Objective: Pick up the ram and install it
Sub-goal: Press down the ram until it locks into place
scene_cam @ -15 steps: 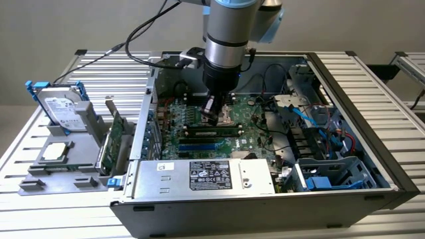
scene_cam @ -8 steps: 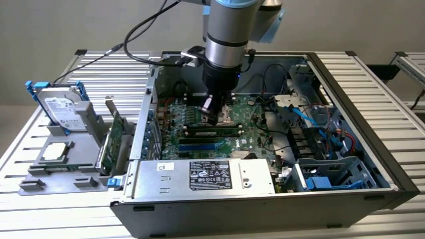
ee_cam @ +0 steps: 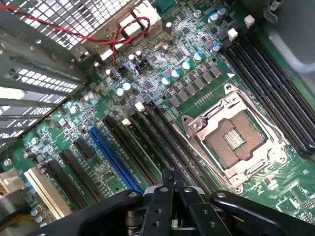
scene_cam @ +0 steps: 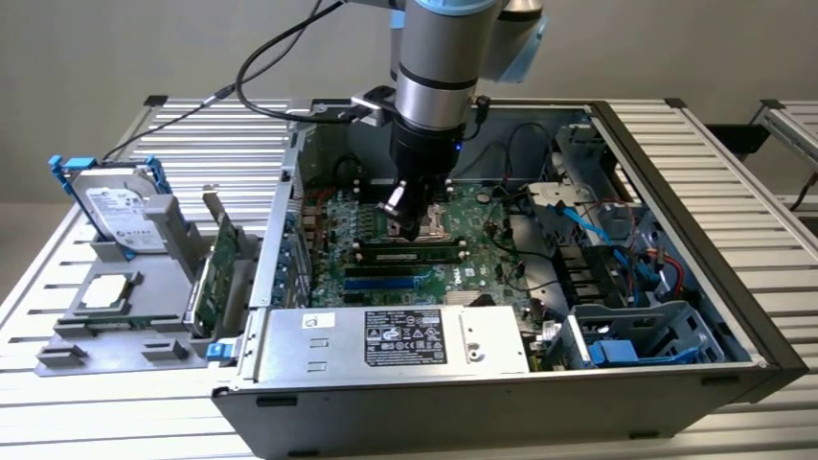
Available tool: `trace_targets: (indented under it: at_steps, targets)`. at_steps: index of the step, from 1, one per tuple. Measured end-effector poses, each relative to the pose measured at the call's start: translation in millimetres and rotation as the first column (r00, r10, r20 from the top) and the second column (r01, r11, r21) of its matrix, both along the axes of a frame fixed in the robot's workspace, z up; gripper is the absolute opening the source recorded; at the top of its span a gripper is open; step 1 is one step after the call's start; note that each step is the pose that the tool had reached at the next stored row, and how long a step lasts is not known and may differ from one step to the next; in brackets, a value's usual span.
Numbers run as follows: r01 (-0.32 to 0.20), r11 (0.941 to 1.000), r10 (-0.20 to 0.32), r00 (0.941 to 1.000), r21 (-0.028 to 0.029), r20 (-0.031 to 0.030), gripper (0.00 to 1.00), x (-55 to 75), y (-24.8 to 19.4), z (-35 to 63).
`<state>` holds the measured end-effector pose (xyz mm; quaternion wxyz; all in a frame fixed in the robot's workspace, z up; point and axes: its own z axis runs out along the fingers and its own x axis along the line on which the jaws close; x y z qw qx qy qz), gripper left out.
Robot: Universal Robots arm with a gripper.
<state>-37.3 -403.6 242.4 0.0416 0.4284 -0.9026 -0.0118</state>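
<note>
Ram (scene_cam: 409, 255) lying lengthwise among the black memory slots (ee_cam: 147, 142) on the motherboard (scene_cam: 480, 259), inside the open computer case (scene_cam: 715, 240), green face with dark chips visible from the exterior camera. Whether fully seated or only resting on a slot: cannot tell.

Claw (scene_cam: 412, 228) hanging directly over the stick, tips pressed together, nothing between them; touching the stick or just clear of it, not possible to say.

From the exterior view alone: hard drive (scene_cam: 118, 206) propped upright in a grey holder (scene_cam: 122, 331) at the exterior view's left, large green expansion card (scene_cam: 220, 268) standing beside it, both outside the case on the slatted worktop (scene_cam: 115, 422); power supply (scene_cam: 397, 340) with its label along the case's near edge; blue cables (scene_cam: 601, 230) at the exterior view's right.

From the wrist view alone: empty processor socket (ee_cam: 236, 142) with its metal frame, just beside the long slots; a blue slot (ee_cam: 115, 157) parallel to them; red and black twisted wires (ee_cam: 125, 30) crossing a perforated metal panel (ee_cam: 59, 19); rows of small silver-topped capacitors (ee_cam: 179, 69) between panel and socket. Closed black fingertips (ee_cam: 166, 178) over the run of slots, the stick itself not clearly told apart there.
</note>
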Motion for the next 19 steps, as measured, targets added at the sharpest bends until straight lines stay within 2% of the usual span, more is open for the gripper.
trace_targets:
  at_steps: [5, 10, 15, 19]
  targets:
    - [0.065, 0.9979, -0.065, 0.9979, -0.0014, 0.0000, 0.11, 0.0, 0.0, 0.2]
    - [0.129, 0.9917, -0.129, 0.9917, -0.0031, 0.0001, 0.11, 0.0, 0.0, 0.3]
    - [0.192, 0.9814, -0.192, 0.9814, -0.0047, 0.0004, 0.11, 0.0, 0.0, 0.4]
    - [0.243, 0.9700, -0.243, 0.9700, -0.0058, 0.0007, 0.11, 0.0, 0.0, 0.4]
